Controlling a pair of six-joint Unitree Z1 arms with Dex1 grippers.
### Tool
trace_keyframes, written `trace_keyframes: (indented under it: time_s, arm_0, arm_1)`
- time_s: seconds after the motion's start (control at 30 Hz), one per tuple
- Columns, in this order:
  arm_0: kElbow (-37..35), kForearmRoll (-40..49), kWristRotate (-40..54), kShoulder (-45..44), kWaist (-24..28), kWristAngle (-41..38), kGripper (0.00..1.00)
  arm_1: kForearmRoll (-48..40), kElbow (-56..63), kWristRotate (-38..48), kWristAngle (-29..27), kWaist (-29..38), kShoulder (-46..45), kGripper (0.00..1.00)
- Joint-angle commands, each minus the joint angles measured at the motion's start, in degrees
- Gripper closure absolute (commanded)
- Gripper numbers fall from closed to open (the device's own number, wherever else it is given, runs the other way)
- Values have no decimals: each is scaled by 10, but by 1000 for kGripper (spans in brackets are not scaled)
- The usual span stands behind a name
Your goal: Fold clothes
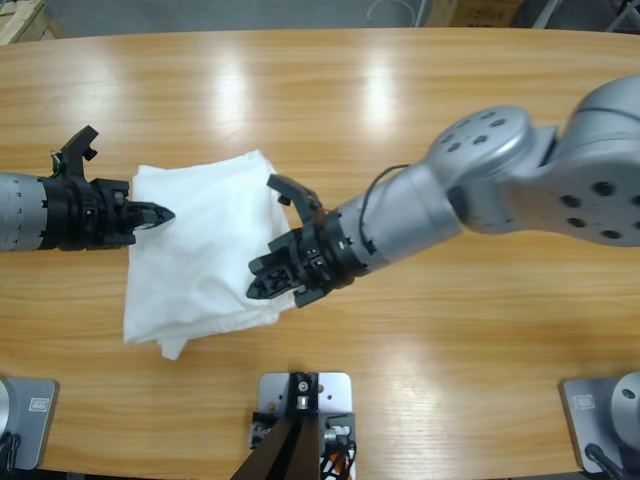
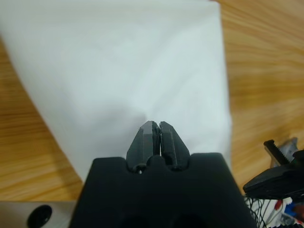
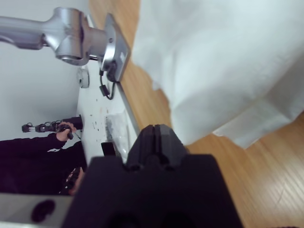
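The clothes are one white T-shirt (image 1: pixel 200 250), folded into a rough square left of the table's middle. It fills most of the left wrist view (image 2: pixel 118 61) and the upper right of the right wrist view (image 3: pixel 228 57). My left gripper (image 1: pixel 162 213) comes in from the left, shut, tips over the shirt's left edge (image 2: pixel 158 126); I see no cloth pinched. My right gripper (image 1: pixel 258 287) sits at the shirt's lower right edge, shut (image 3: pixel 156 130), its tips above the cloth.
The wooden table (image 1: pixel 450 350) stretches bare to the right and back. My right arm's large silver elbow (image 1: pixel 520 170) hangs over the table's right half. A person in a dark sleeve (image 3: pixel 42 147) stands beyond the table's front edge, holding a black handle.
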Motion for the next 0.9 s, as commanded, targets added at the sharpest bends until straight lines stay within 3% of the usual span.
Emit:
trace_keyframes:
  time_s: [0.03, 0.17, 0.43, 0.7, 0.77, 0.9]
  arm_0:
    - [29, 7, -4, 22, 41, 7, 1000]
    - [34, 7, -4, 32, 46, 7, 1000]
    - [30, -36, 2, 64, 49, 7, 1000]
    - [29, -53, 38, 95, 61, 6, 1000]
    - [31, -53, 66, 92, 80, 7, 1000]
    - [21, -51, 166, 39, 182, -10, 1000]
  arm_1:
    - [-17, -15, 16, -3, 6, 96, 1000]
    - [-17, -14, 17, -9, 6, 103, 1000]
    - [23, 25, 38, -78, 6, 68, 1000]
    - [33, 28, 40, -83, 6, 74, 1000]
    - [33, 28, 40, -83, 6, 74, 1000]
    - [33, 35, 42, -85, 6, 66, 1000]
